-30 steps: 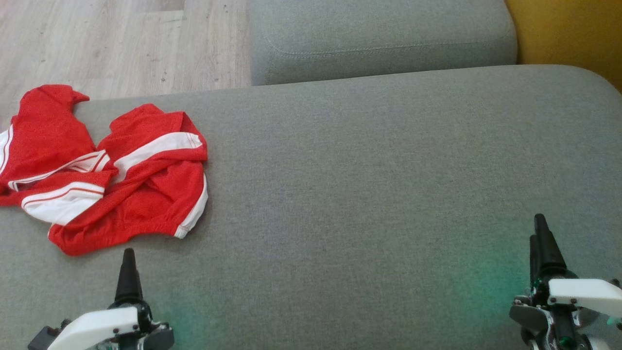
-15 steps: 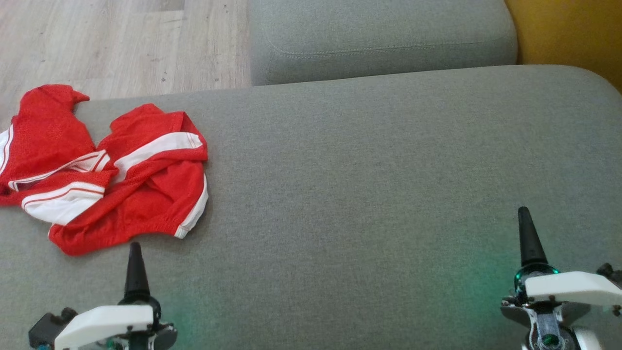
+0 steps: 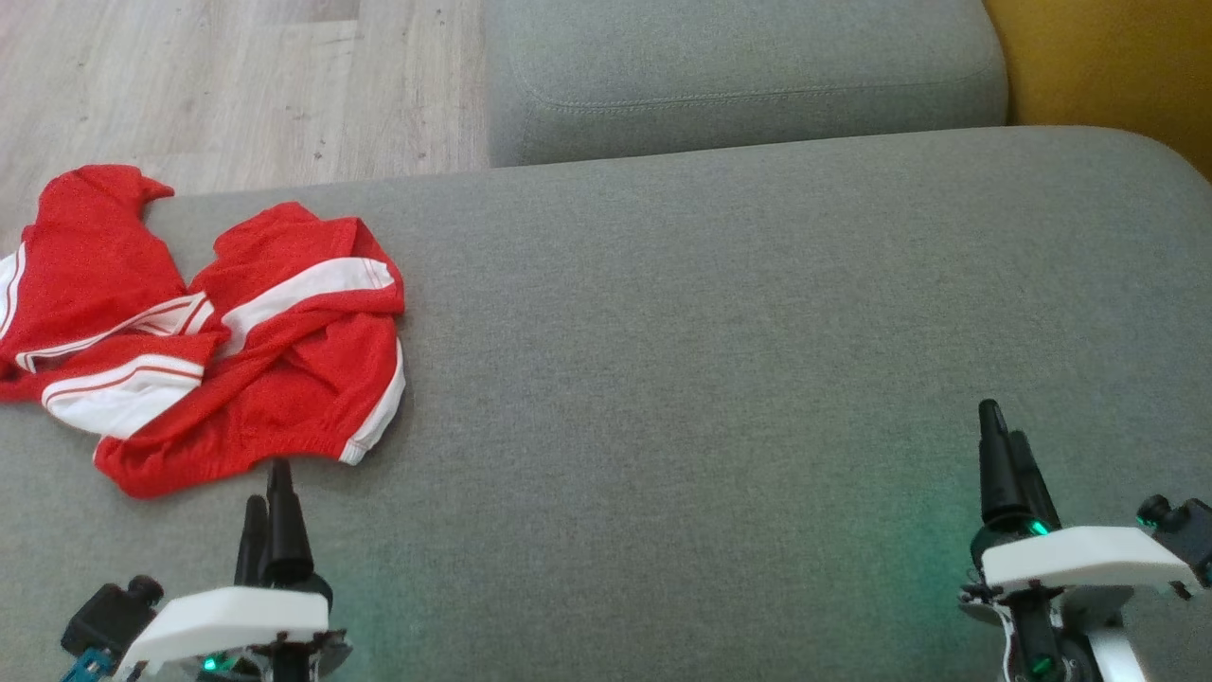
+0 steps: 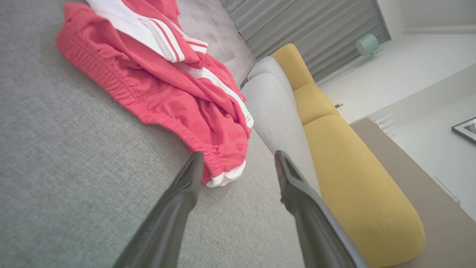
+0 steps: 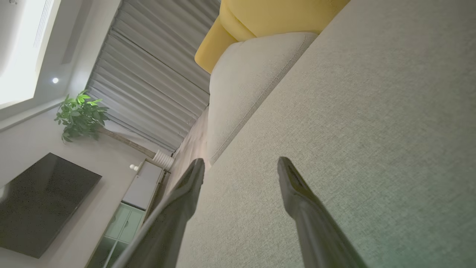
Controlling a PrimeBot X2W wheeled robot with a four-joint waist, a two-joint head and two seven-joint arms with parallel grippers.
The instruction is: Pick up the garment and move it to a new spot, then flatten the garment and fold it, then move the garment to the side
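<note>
Head view: one garment [image 3: 204, 341], red shorts with white stripes, lies crumpled at the far left of the large grey seat cushion [image 3: 710, 332]. Its long axis runs roughly left to right, and its elastic hem faces the robot. Two grippers sit at the bottom edge. The left gripper [image 3: 266, 485] points at that hem from just short of it, and the right gripper [image 3: 1004, 423] is well apart, over bare cushion. A second grey cushion [image 3: 739, 76], wooden floor [image 3: 189, 85] and a yellow cushion [image 3: 1108, 57] lie beyond. Nothing stands between the left gripper and the cloth.

Left wrist view: the two dark fingers [image 4: 178, 208] are spread wide and hold nothing. The white-trimmed hem corner sits by one fingertip; whether they touch, I cannot tell. Yellow sofa sections and a grey curtain [image 4: 308, 33] are behind.

Right wrist view: the fingers are likewise parted and hold nothing, above plain grey fabric. One dark screen [image 5: 41, 201] and one plant [image 5: 80, 115] show in the distance.
</note>
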